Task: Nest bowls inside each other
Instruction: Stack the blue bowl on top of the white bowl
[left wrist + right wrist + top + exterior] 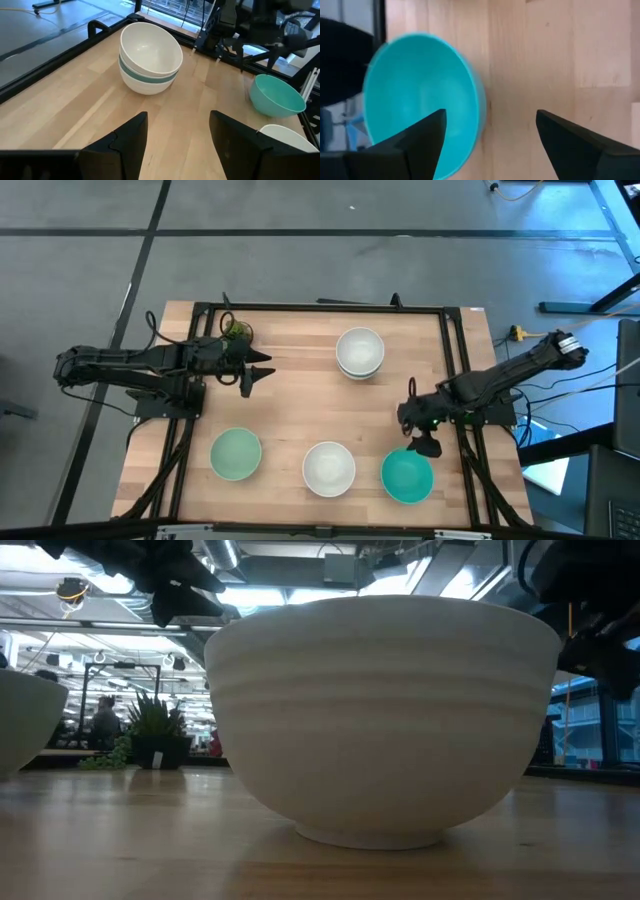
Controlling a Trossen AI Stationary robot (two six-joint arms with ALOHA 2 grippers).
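I've got the right gripper (pixel 424 442) hanging fingers spread right over the smooth round teal bowl (pixel 407 476) at 5 o'clock, probably lining up a rim grab, while the left gripper (pixel 262 371), also spread and empty, faces the white nested stack (pixel 360 352) at 1 o'clock.

The table (pixel 290 395) is pale matt wood with visible grain; the bowls (pixel 359 351) look smooth and softly glossy.
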